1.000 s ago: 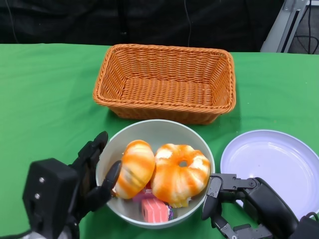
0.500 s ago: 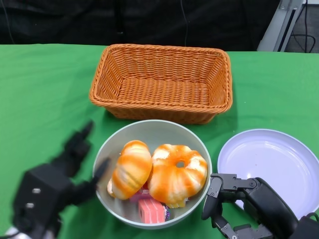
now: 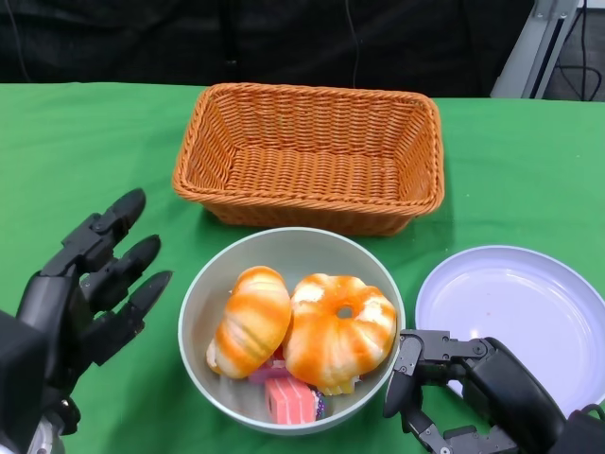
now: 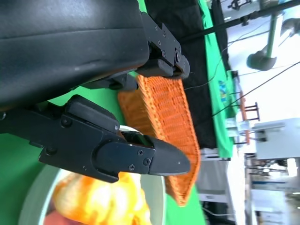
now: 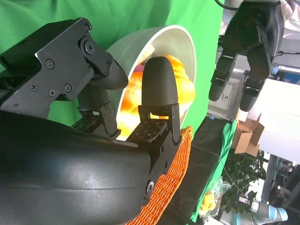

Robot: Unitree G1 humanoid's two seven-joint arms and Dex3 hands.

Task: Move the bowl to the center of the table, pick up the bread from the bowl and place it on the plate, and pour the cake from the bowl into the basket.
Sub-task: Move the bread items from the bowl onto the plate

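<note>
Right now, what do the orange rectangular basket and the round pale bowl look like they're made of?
The orange rectangular basket looks like woven wicker or plastic rattan: ribbed weave, braided rim. The round pale bowl looks like smooth matte plastic or ceramic; I can't tell which.

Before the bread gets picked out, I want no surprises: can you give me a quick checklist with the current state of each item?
1. Bowl sits in front of the basket, near table centre: ok.
2. Left hand off the bowl, fingers spread, holding nothing: ok.
3. Right hand beside the bowl's rim; whether it touches: cannot tell.
4. Two orange breads lie on top, reachable: ok.
5. Plate bare, ready for bread: ok.
6. Pink cake partly under the bread: not ok for pouring yet.
</note>
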